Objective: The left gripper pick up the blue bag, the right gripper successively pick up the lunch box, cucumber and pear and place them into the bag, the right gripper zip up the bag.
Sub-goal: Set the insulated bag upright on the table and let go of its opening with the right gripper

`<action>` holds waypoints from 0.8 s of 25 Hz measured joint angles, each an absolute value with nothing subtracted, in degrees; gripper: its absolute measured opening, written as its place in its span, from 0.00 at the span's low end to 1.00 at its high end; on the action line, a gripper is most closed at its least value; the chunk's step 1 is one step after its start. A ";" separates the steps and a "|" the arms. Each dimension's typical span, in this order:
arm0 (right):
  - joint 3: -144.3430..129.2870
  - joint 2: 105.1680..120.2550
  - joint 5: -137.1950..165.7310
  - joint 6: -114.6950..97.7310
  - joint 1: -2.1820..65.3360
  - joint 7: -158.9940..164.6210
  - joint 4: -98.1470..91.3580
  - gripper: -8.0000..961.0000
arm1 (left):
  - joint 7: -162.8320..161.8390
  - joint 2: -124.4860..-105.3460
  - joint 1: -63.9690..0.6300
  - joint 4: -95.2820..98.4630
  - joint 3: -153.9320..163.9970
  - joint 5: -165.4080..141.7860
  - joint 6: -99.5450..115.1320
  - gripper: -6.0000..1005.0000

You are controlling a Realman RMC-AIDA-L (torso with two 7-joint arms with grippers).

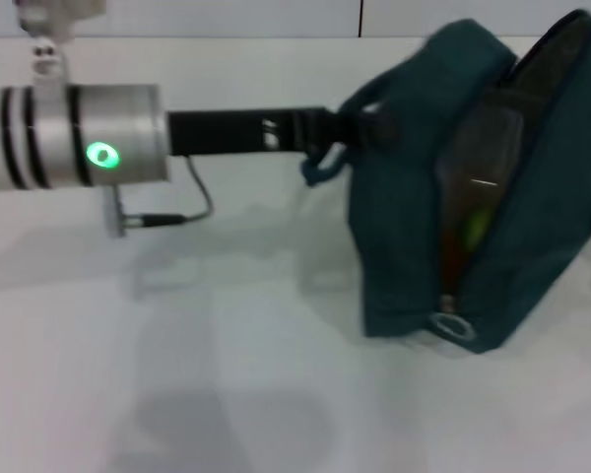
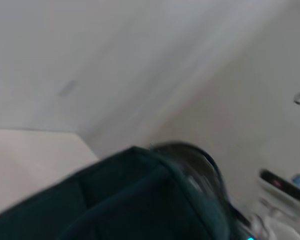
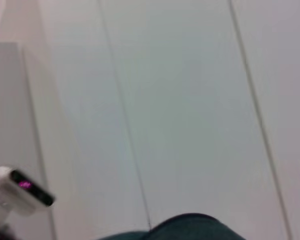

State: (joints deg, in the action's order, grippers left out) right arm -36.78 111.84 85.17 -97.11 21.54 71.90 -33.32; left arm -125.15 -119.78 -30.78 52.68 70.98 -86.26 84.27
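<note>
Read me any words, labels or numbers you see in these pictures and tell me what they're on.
Nothing can be read.
White marks on the left arm: too blurred to read.
The blue bag shows no lettering; whatever lies inside its open top shows no legible label.

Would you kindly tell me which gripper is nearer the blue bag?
Left. The left gripper is at the blue bag, by its handle; the right gripper is outside the head view.
</note>
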 joint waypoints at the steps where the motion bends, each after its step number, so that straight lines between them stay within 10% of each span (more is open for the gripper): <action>1: -36.50 111.47 85.17 -97.02 21.69 72.15 -33.32 0.08 | -124.66 -119.82 -30.82 52.25 72.46 -85.18 83.80 0.08; 20: -37.80 110.26 88.87 -91.73 26.58 73.02 -32.44 0.09 | -114.19 -120.38 -29.52 45.07 91.02 -66.56 68.05 0.08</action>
State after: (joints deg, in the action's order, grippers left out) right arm -37.80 110.26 88.87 -91.73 26.58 73.02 -32.44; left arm -114.19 -120.38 -29.52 45.07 91.02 -66.56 68.05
